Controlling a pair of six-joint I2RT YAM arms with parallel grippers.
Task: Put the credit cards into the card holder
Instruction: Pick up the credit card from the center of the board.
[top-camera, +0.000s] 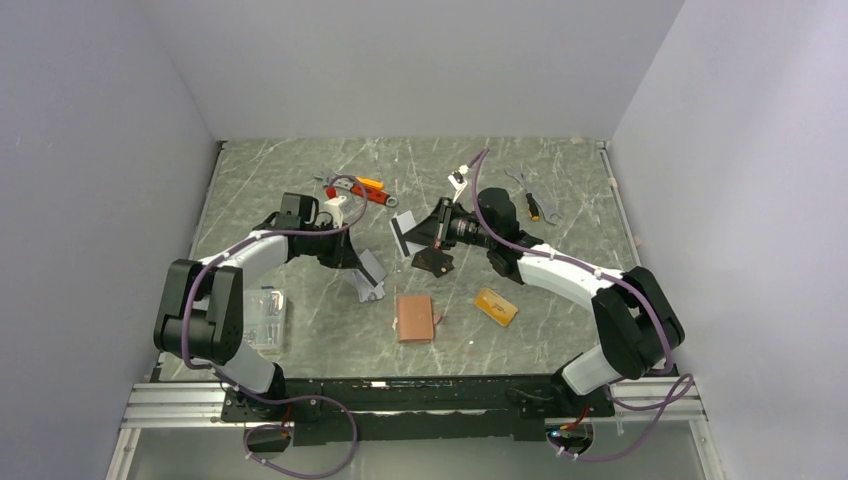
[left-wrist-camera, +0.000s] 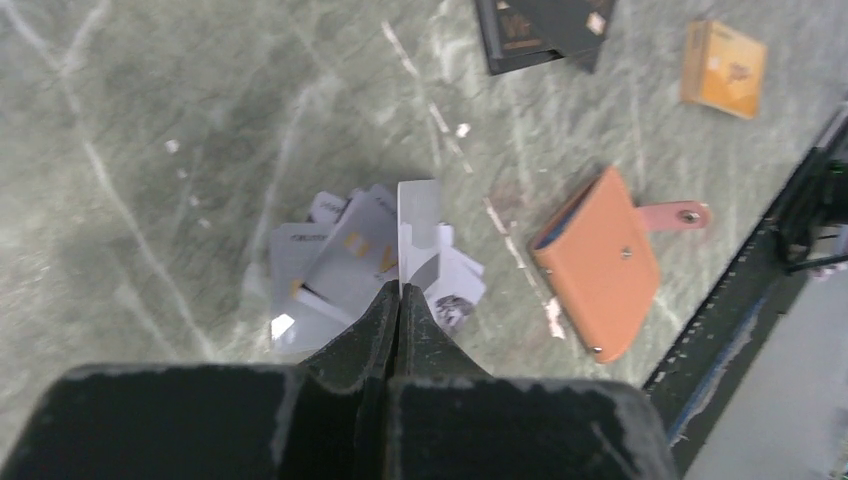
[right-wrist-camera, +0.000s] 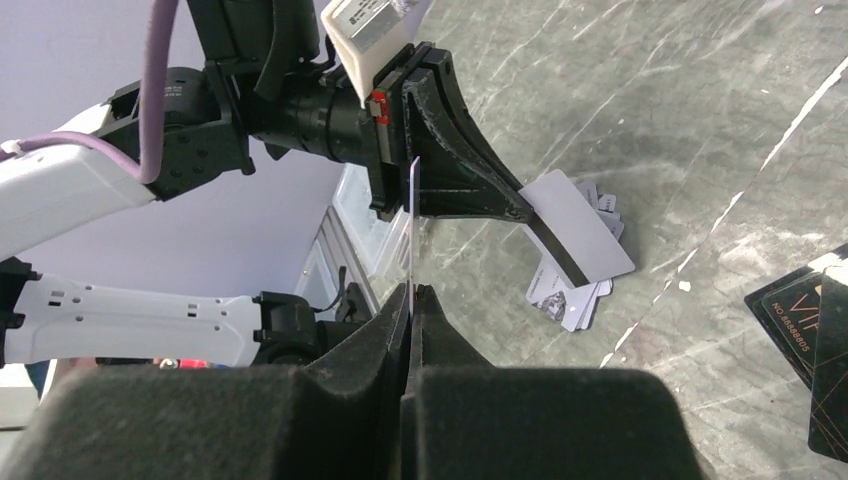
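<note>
The left gripper (left-wrist-camera: 400, 292) has its fingers pressed together on one edge of a grey card (right-wrist-camera: 577, 228), which sticks out past the tips and tilts down over a loose pile (left-wrist-camera: 335, 268) of pale cards on the table (top-camera: 290, 190). Whether the held card touches the pile cannot be told. The right gripper (right-wrist-camera: 412, 292) is likewise closed, pinching a striped card (top-camera: 400, 234) by its lower edge so that it stands edge-on to its own wrist camera. The two grippers face each other near the table's middle, close but apart.

The holder (left-wrist-camera: 598, 262) lies flat and shut just beside the pile, towards the table's near edge, its strap (left-wrist-camera: 675, 214) sticking out to one side. An orange card (top-camera: 496, 307) lies to the right of it with bare table between. Two overlapping black cards (top-camera: 432, 262) lie flat just below the right gripper. Tools (top-camera: 360, 188) and wrenches (top-camera: 530, 195) lie well apart near the far edge, and a clear box (top-camera: 262, 318) sits by the left arm's base. The stretch between the holder and the black cards is open.

The left arm's elbow is raised at the left, its forearm reaching right and the wrist angled down. The right arm's forearm reaches up and left from its elbow, the gripper pointing left.
</note>
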